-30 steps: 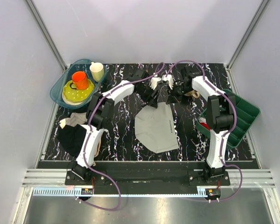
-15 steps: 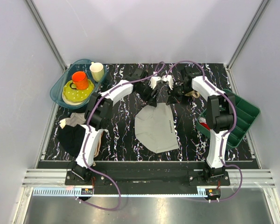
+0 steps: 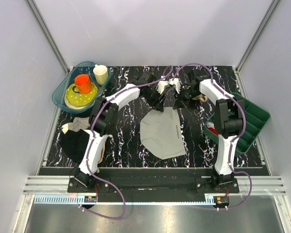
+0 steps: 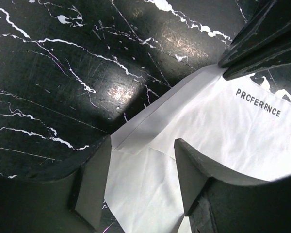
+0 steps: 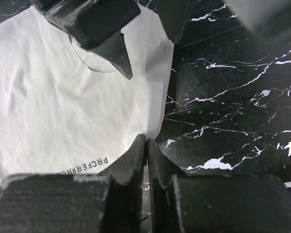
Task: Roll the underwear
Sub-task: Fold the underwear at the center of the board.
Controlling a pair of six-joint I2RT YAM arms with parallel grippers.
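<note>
Underwear [image 3: 162,133]: left hand [image 4: 143,148] straddles its hem, right hand [image 5: 146,145] pinches it.

From above, the left gripper [image 3: 156,102] and right gripper [image 3: 179,101] cover the far edge of the underwear [image 3: 163,132]. Both wrist views cut the cloth off at their borders. The right arm [image 3: 228,121] half hides something red [image 3: 212,128] in the green bin [image 3: 257,116].

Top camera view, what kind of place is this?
Probably a robot test cell, not a home: two arms bolted by a black marbled table, bare white walls, staged props like underwear and a tub of dishes.
</note>
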